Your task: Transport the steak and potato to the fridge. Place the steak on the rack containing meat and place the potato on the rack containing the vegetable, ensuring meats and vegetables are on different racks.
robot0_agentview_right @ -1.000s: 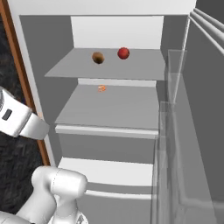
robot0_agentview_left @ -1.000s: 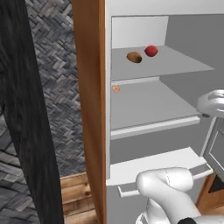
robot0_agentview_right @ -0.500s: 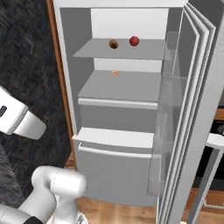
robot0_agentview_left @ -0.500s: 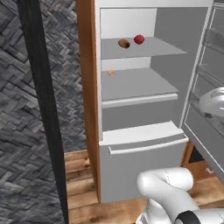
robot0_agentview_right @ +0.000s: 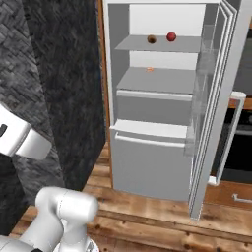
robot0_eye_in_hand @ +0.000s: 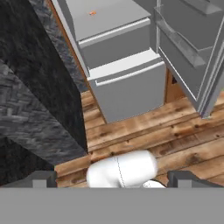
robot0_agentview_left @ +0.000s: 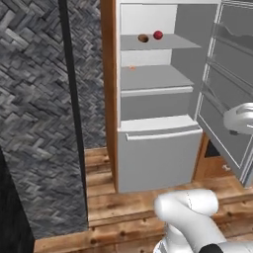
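Wood plank floor (robot0_agentview_left: 118,202) running under everything, dark woven-pattern wall (robot0_agentview_left: 34,99) standing left, black oven front (robot0_agentview_right: 239,147) showing at right behind the open door

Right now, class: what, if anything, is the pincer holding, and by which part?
Nothing. In the hand view the pincer is open, with only the robot's own white arm and wooden floor between its fingertips.

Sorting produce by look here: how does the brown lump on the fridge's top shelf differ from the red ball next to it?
The potato is dull brown and oval; the tomato is glossy red and round. The potato sits to the tomato's left in both base views. Both are similar in size and rest on the top shelf.
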{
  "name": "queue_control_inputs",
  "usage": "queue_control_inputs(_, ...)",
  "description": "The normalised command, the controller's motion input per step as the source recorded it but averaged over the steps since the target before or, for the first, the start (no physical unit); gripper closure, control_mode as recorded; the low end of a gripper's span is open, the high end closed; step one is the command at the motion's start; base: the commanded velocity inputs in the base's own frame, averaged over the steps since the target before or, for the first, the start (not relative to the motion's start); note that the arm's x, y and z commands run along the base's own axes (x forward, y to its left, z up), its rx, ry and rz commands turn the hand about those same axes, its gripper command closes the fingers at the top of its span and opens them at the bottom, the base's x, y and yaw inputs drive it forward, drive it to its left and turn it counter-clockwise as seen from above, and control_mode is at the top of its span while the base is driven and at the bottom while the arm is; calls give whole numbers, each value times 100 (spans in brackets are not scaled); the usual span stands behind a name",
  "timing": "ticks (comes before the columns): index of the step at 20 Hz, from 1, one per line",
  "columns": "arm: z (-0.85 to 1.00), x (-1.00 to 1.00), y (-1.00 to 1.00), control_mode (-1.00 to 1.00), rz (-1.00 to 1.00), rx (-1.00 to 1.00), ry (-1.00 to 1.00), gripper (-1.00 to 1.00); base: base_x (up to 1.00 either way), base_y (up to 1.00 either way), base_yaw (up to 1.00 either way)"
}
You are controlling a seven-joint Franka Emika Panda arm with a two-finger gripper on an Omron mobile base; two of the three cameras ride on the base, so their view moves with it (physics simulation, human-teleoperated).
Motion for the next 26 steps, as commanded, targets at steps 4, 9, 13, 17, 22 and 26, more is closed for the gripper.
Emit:
queue_control_inputs(4, 0, 0, 0, 100, 0, 0, 0, -100, -100, 13, 6)
queue_control_inputs(9, 0, 0, 0, 100, 0, 0, 0, -100, -100, 3, 0)
queue_control_inputs(13, 0, 0, 0, 100, 0, 0, 0, -100, -100, 22, 2)
queue_control_inputs(17, 0, 0, 0, 100, 0, 0, 0, -100, -100, 8, 2)
queue_control_inputs(22, 0, 0, 0, 100, 0, 0, 0, -100, -95, 7, -44)
queue_control_inputs(26, 0, 0, 0, 100, 0, 0, 0, -100, -44, 2, -94)
